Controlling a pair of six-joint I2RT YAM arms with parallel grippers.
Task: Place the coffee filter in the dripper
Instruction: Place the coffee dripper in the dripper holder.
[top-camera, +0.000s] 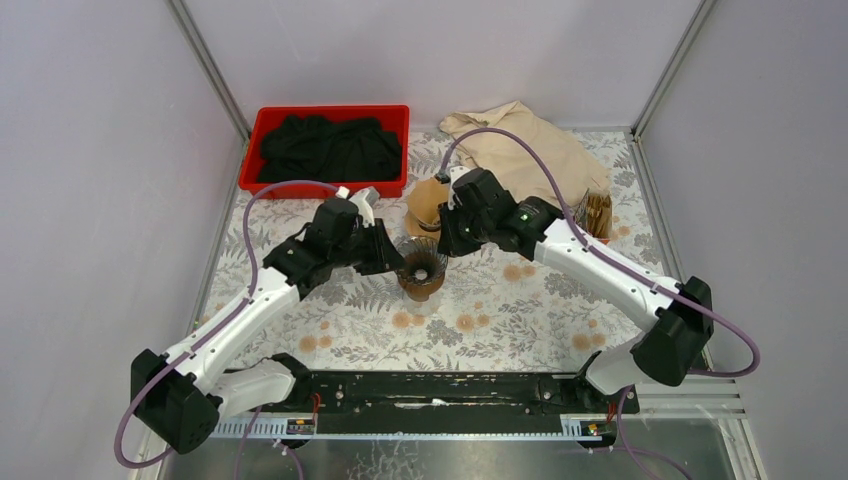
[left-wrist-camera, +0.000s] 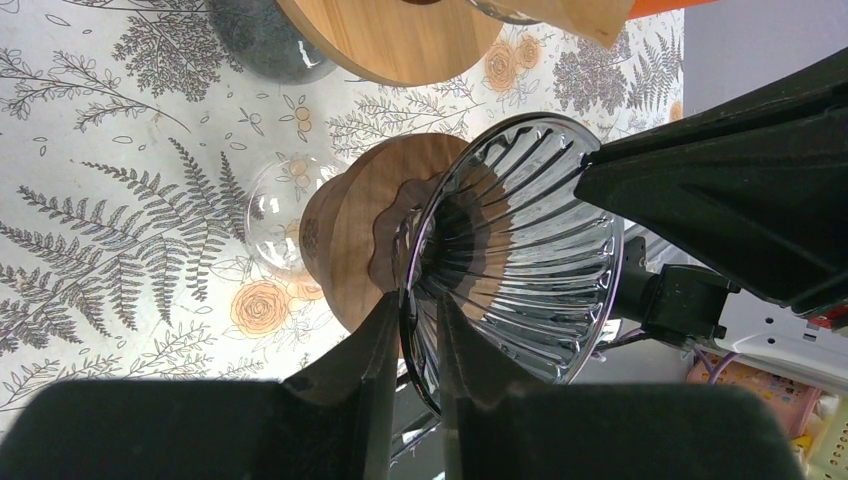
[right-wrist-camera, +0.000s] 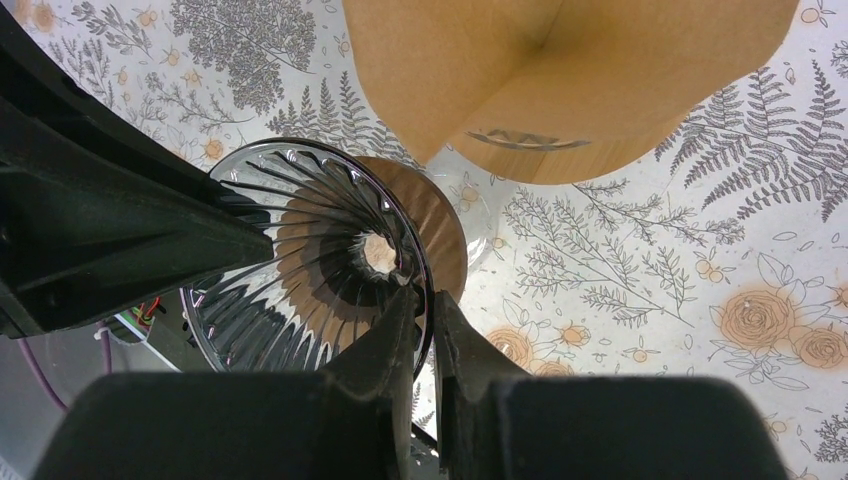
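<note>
Pinching the dripper (top-camera: 421, 268) from both sides, the L and R arms meet mid-table. The left gripper (left-wrist-camera: 418, 312) is nearly closed on the glass rim, w/ one finger inside the ribbed cone and the other outside, the rim sandwiched btwn them. The right gripper (right-wrist-camera: 424, 300) does the same on the opposite edge, its jaws narrowed to a slit w/ the rim running thru it. So both have hold of the dripper and nothing else.

The dripper stands upright on a glass server on the table (top-camera: 480, 320), which has a floral-print cover, roughly at the centre. Its cone sits in a wooden collar (left-wrist-camera: 345, 235). The ribs and the hole at the bottom show plainly thru the glass.

The coffee filter (top-camera: 428, 203), brown paper, is not in the dripper yet. It sits just behind it, toward the back of the table, right beside the R arm's wrist. From the right wrist cam it fills the top of the view as a folded brown cone. The left wrist cam shows a round wooden piece (left-wrist-camera: 400, 40) under it, but I can't tell exactly what the filter rests on.

Back L is a red tray (top-camera: 300, 188) w/ a black cloth (top-camera: 325, 148) heaped in it. Back R, a beige cloth (top-camera: 525, 150) lies bunched by the corner, behind the filter.
</note>
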